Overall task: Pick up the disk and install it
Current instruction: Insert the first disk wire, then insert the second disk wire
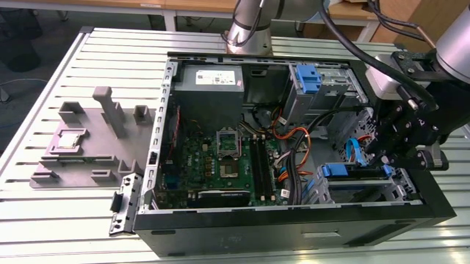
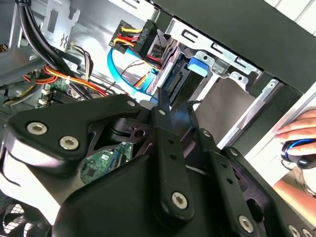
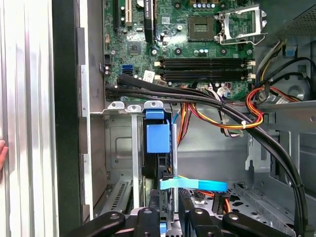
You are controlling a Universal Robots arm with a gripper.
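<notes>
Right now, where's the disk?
The disk stands on edge in the case's drive bay at the exterior view's right, beside the orange cables, under the end effector.

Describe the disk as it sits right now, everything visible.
In the first wrist view the disk is seen edge-on: a thin dark slab in a blue plastic carrier with a square blue tab at its far end. It stands on edge in the grey metal drive bay of the computer case. The gripper is right at its near end; whether they touch is unclear. A flat blue cable crosses beside it. In the exterior view its blue frame shows at the bay's top.
</notes>
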